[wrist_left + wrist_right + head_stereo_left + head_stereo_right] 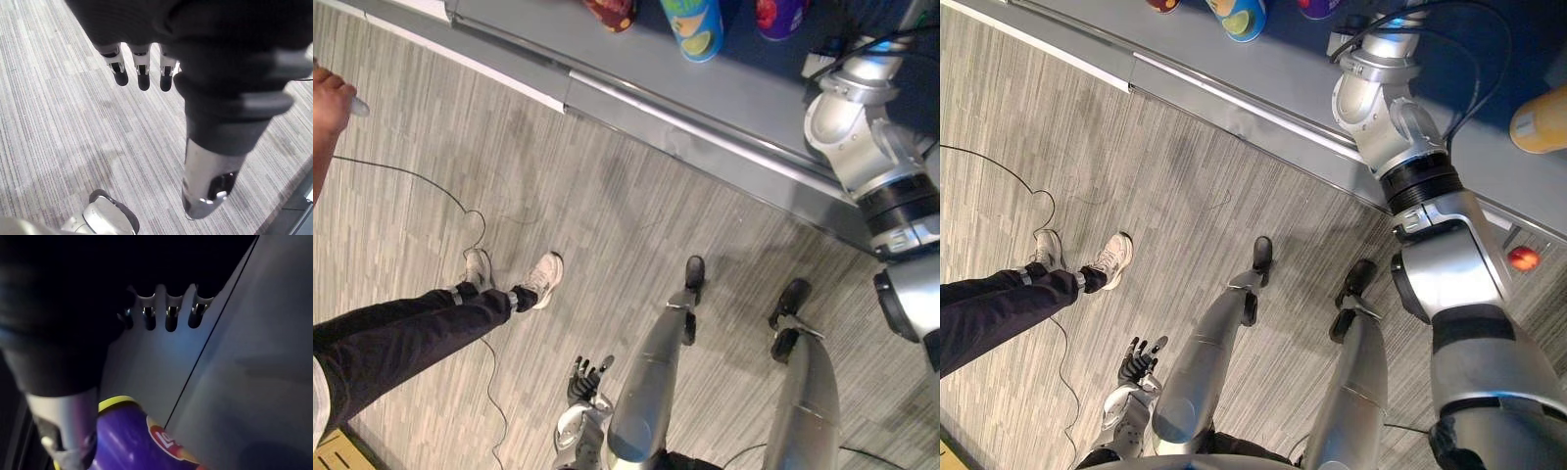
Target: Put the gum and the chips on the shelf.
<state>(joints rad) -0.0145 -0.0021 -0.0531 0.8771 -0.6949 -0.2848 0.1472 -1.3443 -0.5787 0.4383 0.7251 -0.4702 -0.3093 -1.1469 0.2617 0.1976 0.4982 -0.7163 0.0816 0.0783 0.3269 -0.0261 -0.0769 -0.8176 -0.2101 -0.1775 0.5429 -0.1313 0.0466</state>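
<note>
My right hand is open, fingers straight over the grey shelf. The purple chips can stands just beside my thumb, ungripped, so I judge it placed. The gum I cannot pick out. My left hand hangs relaxed over the floor, unneeded.

Seemingly a shop mock-up in a test room. Told by a long grey shelf carrying a row of tall snack tubes, a red can, a green-and-blue can and a purple can, by plain grey striped floor at its foot, and by a person in dark trousers and pale trainers standing nearby.
</note>
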